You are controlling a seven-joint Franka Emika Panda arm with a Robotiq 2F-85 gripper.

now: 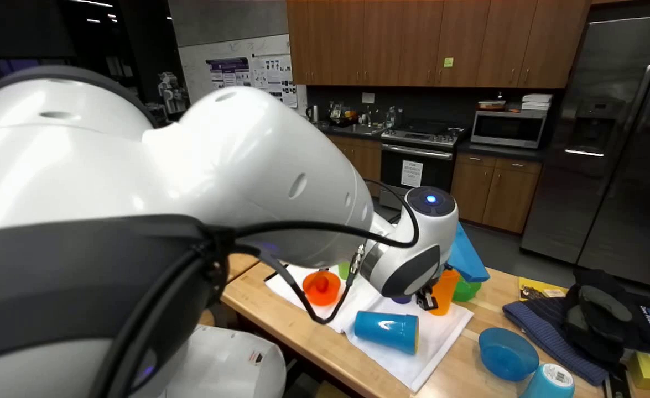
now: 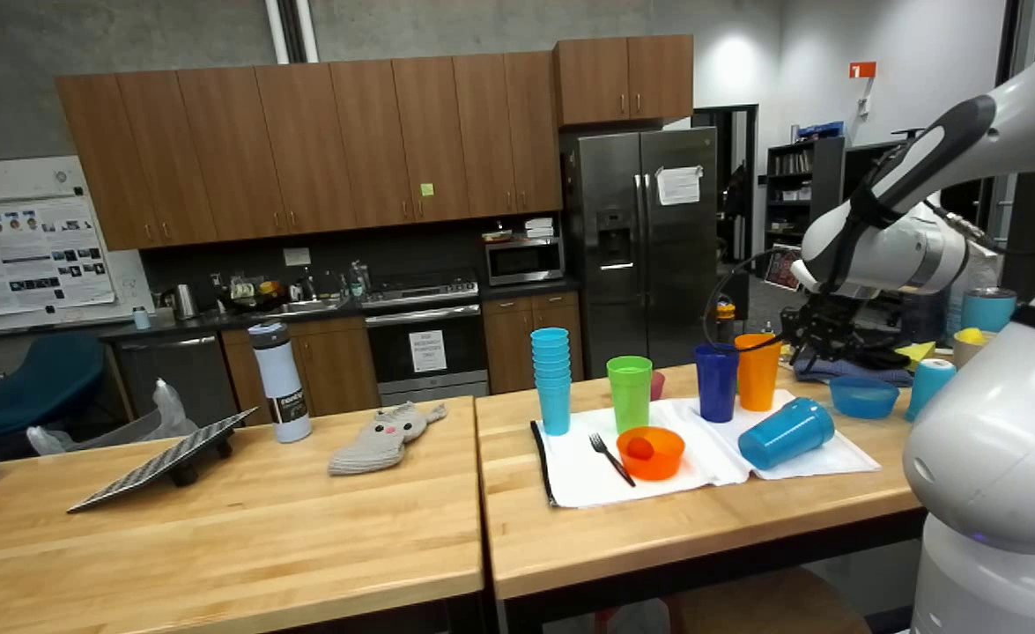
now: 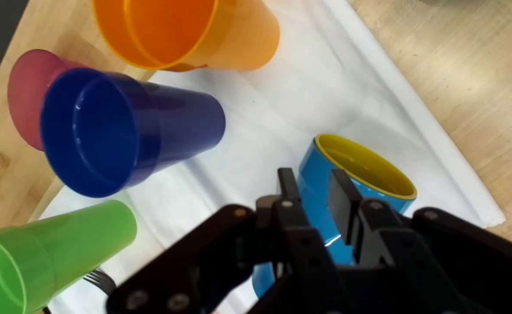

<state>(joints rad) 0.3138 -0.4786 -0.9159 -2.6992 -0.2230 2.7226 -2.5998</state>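
Note:
My gripper stands partly open, its two dark fingers apart with nothing held between them. Beneath it in the wrist view, a blue cup with a yellow inside lies on its side on a white cloth; the fingers hide part of it. In an exterior view the gripper hangs above that blue cup, apart from it. Upright close by are an orange cup, a dark blue cup and a green cup. A reddish cup is partly hidden behind the dark blue one.
An orange bowl with a red-orange thing inside and a black fork lie on the cloth. A stack of light blue cups stands at its far end. A blue bowl, a light blue cup and dark gloves sit beyond the cloth.

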